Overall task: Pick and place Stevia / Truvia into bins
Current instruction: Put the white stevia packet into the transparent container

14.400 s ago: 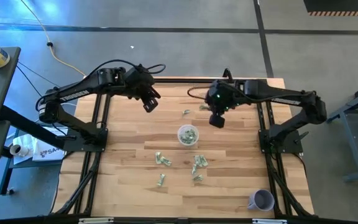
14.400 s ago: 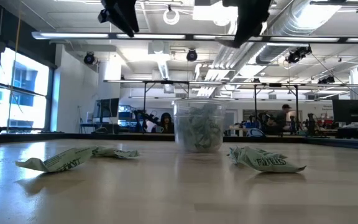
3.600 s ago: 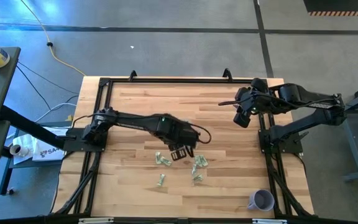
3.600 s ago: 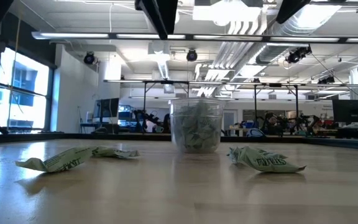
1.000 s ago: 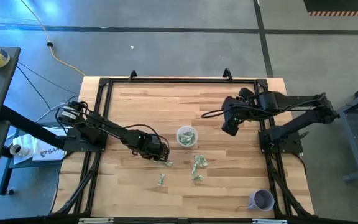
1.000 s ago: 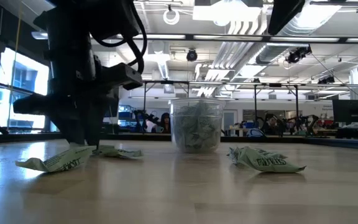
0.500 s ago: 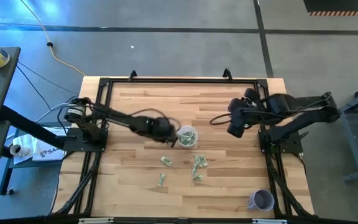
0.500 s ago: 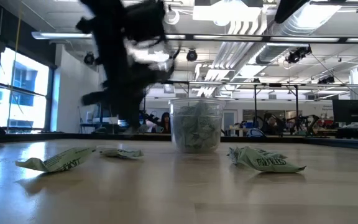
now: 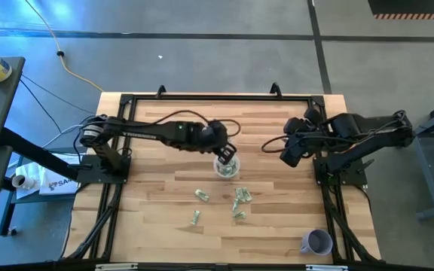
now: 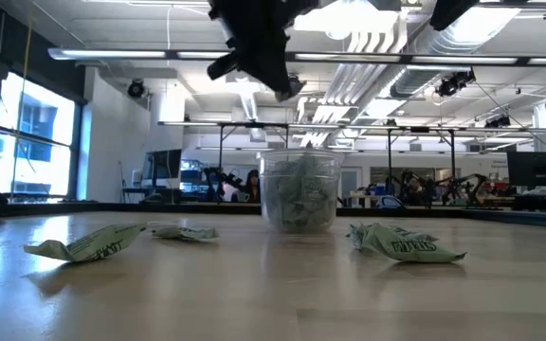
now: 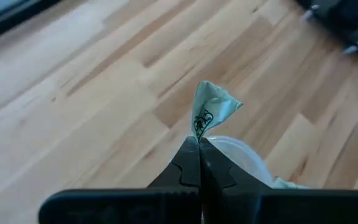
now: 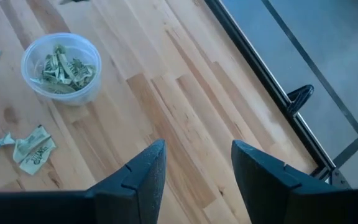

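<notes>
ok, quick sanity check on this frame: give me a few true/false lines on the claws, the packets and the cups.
1. The left claw is shut on a sweetener packet. True.
2. That claw sits down at the table's near edge. False: in the high view it hangs over the clear cup at mid-table.
3. The clear cup is empty. False: the right wrist view shows packets inside it.
4. The right claw is open and holds nothing. True.
5. Every packet is already in the cup. False: loose packets lie on the table.
6. The purple cup stands near the table's front right corner, apart from the packets. True.
</notes>
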### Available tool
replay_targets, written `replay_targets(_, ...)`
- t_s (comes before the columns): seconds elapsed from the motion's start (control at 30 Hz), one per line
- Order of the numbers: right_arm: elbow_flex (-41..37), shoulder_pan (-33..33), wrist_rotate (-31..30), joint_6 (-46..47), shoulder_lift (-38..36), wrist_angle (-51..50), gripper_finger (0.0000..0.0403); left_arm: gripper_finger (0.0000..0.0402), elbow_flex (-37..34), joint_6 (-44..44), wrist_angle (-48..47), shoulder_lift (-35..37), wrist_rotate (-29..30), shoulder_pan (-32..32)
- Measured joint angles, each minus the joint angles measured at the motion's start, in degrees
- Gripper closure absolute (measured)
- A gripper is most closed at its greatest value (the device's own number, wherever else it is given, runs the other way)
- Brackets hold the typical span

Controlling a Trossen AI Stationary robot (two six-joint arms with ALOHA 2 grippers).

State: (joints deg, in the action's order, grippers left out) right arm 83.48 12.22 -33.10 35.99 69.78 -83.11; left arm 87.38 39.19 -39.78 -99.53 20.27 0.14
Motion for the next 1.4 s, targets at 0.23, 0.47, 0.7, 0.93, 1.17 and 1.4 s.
replay_targets(0.23, 0.0, -0.03, -0.16, -0.26, 0.0, -0.02, 0.024, 0.0379, -0.17, 0.02, 3.56, -4.46, -8.29, 0.5)
replay_targets(0.47, 0.0, -0.03, 0.52, -0.22, 0.0, -0.22, 0.025, 0.0378, -0.15, 0.12, 2.79, -10.92, -9.55, -2.66)
replay_targets(0.7, 0.0, -0.03, 0.65, -0.28, 0.0, -0.24, 0.0251, 0.0363, -0.13, 0.88, -2.01, -14.31, -9.54, -2.41)
replay_targets(0.93, 0.0, -0.03, 0.65, -0.42, 0.0, -0.29, 0.0252, 0.0295, 0.73, 0.05, 2.37, -14.21, -10.68, -2.4)
replay_targets(1.17, 0.0, -0.03, 0.67, -0.42, 0.0, -0.61, 0.0251, 0.0238, 9.45, -0.46, -4.17, -14.07, -12.38, -2.4)
replay_targets(1.4, 0.0, -0.03, 0.52, -1.72, 0.0, -0.98, 0.025, 0.0206, 22.77, -8.28, -22.58, -13.9, -13.26, -2.4)
